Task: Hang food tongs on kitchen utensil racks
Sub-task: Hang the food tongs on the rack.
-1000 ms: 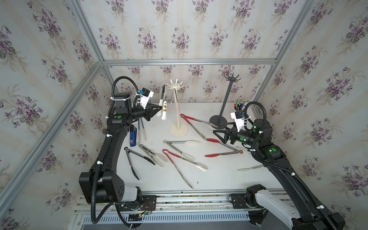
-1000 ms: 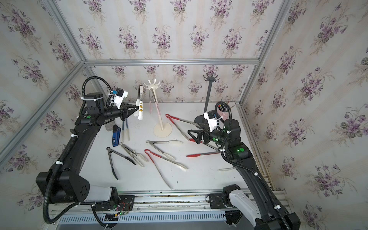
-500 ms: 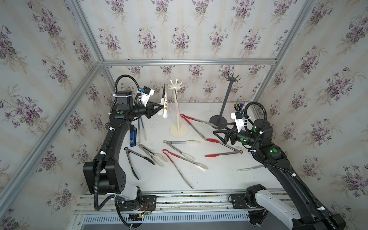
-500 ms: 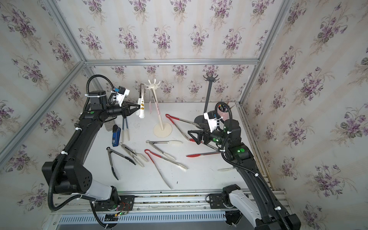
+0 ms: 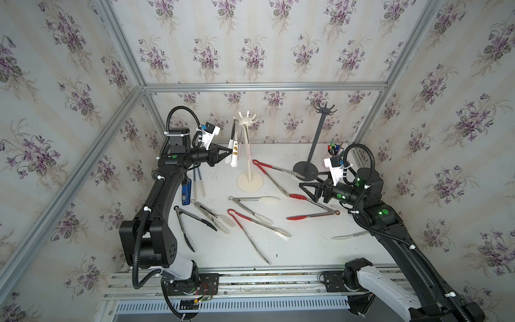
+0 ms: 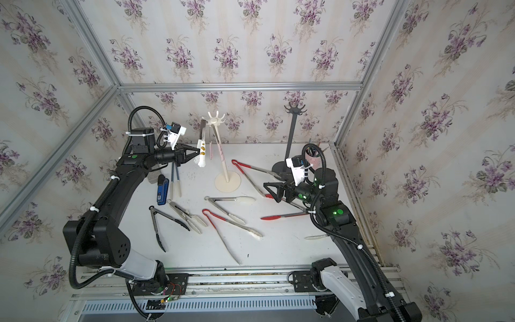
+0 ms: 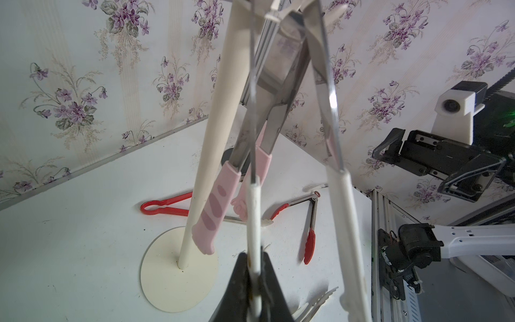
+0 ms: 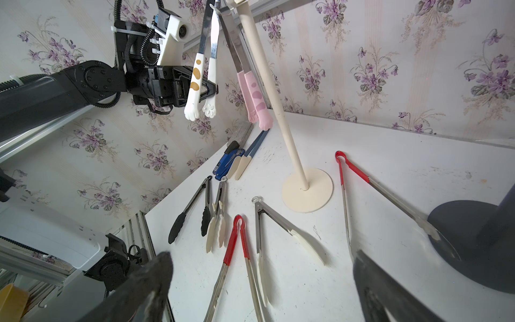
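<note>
Inside a floral-papered booth (image 5: 250, 41), the left gripper (image 5: 229, 152) is pinching white tongs (image 5: 233, 150) hanging at the cream rack (image 5: 248, 156), far left. The right gripper (image 5: 306, 191) is hovering wide open. Other tongs (image 5: 269, 198) are lying across the white table (image 5: 306, 251).

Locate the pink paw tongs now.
Right wrist view: the pink paw tongs hang from the cream rack at back centre, close beside its pole, between that pole and the white paw tongs held by the left hand.
</note>
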Action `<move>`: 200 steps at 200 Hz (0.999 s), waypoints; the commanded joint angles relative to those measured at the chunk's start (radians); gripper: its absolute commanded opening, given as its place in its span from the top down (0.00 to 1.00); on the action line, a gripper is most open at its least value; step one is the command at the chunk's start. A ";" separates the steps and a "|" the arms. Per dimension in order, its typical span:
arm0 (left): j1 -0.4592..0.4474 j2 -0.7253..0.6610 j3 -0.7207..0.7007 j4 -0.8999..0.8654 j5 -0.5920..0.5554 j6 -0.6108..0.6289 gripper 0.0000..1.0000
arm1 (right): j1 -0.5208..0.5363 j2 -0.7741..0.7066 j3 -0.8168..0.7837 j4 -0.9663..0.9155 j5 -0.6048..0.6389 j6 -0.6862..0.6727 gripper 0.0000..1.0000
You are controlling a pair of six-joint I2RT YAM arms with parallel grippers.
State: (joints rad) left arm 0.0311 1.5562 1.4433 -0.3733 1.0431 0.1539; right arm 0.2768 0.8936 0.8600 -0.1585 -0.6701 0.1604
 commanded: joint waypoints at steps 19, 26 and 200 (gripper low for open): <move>-0.002 -0.011 -0.023 0.014 -0.026 0.026 0.90 | 0.002 -0.003 -0.001 0.006 -0.003 -0.013 0.00; -0.002 -0.009 -0.023 0.009 -0.030 0.029 0.90 | 0.001 -0.003 -0.001 0.006 -0.004 -0.012 0.00; -0.002 -0.032 -0.013 -0.038 -0.155 0.056 0.23 | 0.001 -0.001 -0.010 0.013 0.016 -0.003 0.00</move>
State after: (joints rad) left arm 0.0277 1.5463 1.4345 -0.4103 0.9234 0.1993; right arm 0.2768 0.8963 0.8528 -0.1589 -0.6624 0.1585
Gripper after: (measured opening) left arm 0.731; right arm 0.998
